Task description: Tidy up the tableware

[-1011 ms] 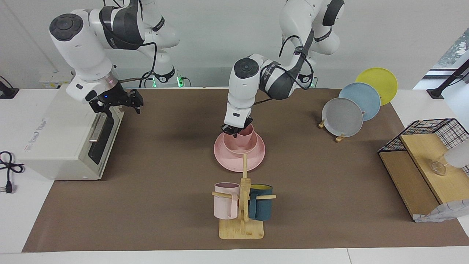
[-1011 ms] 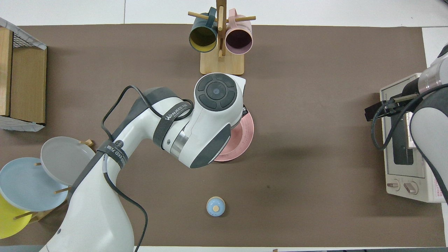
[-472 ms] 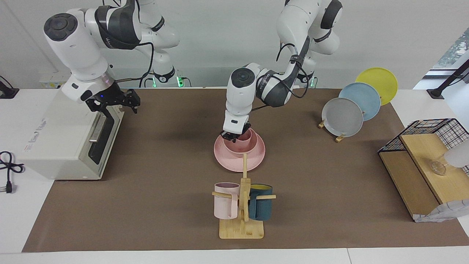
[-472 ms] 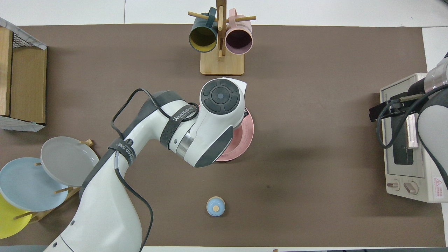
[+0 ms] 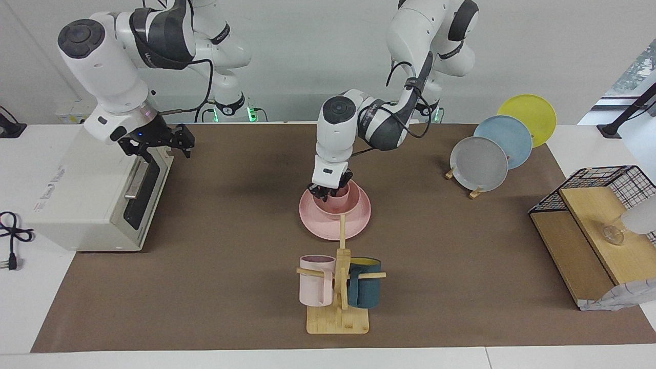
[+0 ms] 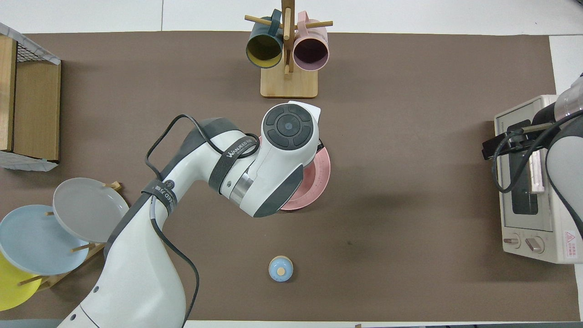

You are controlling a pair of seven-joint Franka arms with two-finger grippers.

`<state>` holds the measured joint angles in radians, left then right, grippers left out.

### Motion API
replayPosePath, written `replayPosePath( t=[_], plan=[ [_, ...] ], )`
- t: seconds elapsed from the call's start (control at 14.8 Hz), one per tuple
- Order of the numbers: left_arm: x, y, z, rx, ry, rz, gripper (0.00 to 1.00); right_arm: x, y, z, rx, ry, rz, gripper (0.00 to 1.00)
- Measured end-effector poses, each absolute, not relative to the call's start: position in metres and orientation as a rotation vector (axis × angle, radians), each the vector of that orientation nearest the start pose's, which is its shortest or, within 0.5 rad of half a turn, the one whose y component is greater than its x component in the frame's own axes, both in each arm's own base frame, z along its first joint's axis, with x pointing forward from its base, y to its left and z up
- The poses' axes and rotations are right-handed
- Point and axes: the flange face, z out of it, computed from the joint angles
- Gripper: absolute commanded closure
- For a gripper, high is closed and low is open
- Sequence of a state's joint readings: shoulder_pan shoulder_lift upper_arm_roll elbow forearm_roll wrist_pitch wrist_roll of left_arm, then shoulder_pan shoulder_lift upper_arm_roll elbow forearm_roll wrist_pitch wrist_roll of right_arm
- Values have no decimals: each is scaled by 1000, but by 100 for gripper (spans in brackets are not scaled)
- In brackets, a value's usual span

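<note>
The pink plate (image 5: 313,220) lies in the middle of the table, and the pink bowl (image 5: 349,206) sits on it. The pink cup (image 5: 344,192) stands upright in the bowl. My left gripper (image 5: 327,190) reaches down into the bowl and is opening to let go of the cup's rim on the side toward the right arm's end. In the overhead view the left arm covers the bowl and cup, and only the plate's edge (image 6: 316,182) shows. My right gripper (image 5: 156,144) waits above the toaster oven (image 5: 87,189).
A wooden mug tree (image 5: 338,307) with a pale pink and a teal mug stands farther from the robots than the plate. A rack holds grey, blue and yellow plates (image 5: 479,164). A wire and wood shelf (image 5: 599,230) stands at the left arm's end. A small blue knob (image 6: 280,268) lies nearer to the robots.
My left gripper has lowered the pink cup from just above the bowl down into it. My right gripper has drifted slightly over the toaster oven.
</note>
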<state>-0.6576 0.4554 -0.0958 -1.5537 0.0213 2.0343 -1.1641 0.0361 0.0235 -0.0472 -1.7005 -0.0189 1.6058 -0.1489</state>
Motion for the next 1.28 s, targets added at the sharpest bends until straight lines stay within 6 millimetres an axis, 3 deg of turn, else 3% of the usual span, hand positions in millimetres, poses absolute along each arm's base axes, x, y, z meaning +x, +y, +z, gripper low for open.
replayPosePath(
  t=[0.2, 0.4, 0.67, 0.88, 1.08, 1.28],
  plan=[
    [516, -452, 403, -3102, -655, -44, 0, 557, -10, 554, -3142, -177, 189, 0],
    [532, -407, 470, -3097, -644, -71, 0, 556, -14, 554, -3142, -165, 190, 0],
    [543, -302, 569, -3107, -614, -89, 0, 556, -14, 554, -3142, -167, 191, 0],
    [532, -227, 626, -3129, -542, -47, 0, 556, -11, 554, -3141, -175, 192, 0],
    [528, -153, 653, -3140, -423, -23, 0, 556, -11, 554, -3141, -175, 197, 0],
    [533, -90, 646, -3152, -244, 21, 0, 556, -12, 553, -3140, -172, 206, 0]
  ],
)
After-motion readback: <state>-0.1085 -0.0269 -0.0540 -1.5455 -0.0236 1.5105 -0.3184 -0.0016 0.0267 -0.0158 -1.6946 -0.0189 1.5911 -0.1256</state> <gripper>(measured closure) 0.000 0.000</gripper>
